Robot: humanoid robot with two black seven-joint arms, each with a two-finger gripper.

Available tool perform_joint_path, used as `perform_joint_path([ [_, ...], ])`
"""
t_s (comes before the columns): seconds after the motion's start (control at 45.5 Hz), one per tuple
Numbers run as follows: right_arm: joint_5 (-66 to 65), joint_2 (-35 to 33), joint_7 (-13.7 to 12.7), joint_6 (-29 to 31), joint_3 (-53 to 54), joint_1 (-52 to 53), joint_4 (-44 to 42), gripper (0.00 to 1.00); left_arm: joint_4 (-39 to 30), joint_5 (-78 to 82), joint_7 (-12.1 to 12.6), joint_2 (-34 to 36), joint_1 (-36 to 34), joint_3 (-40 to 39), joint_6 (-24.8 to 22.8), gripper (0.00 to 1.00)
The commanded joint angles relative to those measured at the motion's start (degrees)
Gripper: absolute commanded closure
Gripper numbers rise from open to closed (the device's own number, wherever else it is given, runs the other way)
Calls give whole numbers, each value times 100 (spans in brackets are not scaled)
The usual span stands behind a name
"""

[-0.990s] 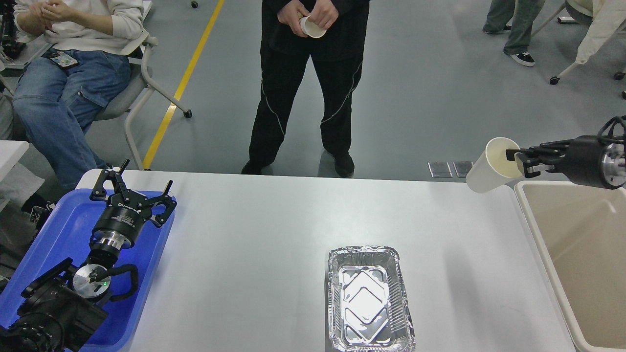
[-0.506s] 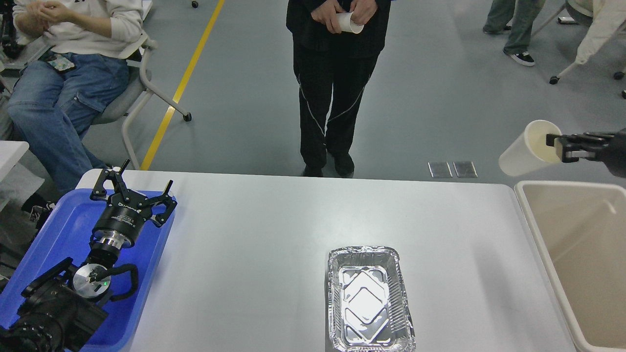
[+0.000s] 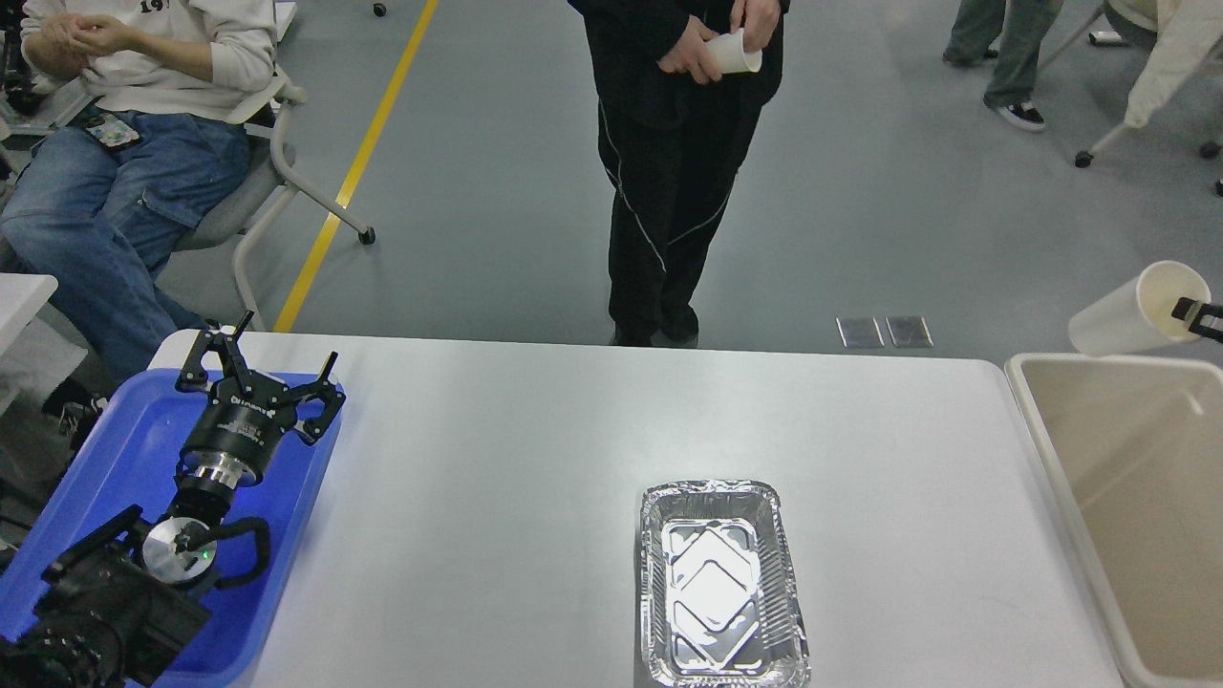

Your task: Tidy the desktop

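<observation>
left gripper [image 3: 258,375] hovers, fingers spread, beside desktop [image 3: 535,459].

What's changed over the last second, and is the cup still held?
The right gripper carried the paper cup rightward, from past the desktop's far right corner to over the beige bin's far edge; its jaws still hold the rim. The standing person stepped right. Left gripper, blue tray and foil tray are unchanged.

Wide matte white desktop [image 3: 497,497], rounded corners, btwn blue tray & beige bin.
</observation>
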Motion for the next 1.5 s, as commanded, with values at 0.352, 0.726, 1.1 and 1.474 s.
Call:
perform_joint_path([
  [0.352, 2808, 2013, 265, -125, 23, -1273, -3696, 100, 0, 0, 0, 1, 1, 0, 0, 0],
  [0.726, 3933, 2558, 238, -151, 14, -1853, -4269, 100, 0, -9, 0, 1, 1, 0, 0, 0],
  [1.1, 4205, 2980, 194, -239, 102, -2319, -4682, 100, 0, -9, 0, 1, 1, 0, 0, 0],
  [1.474, 4750, 3208, 203, -257, 111, -2618, -4691, 100, 0, -9, 0, 1, 1, 0, 0, 0],
])
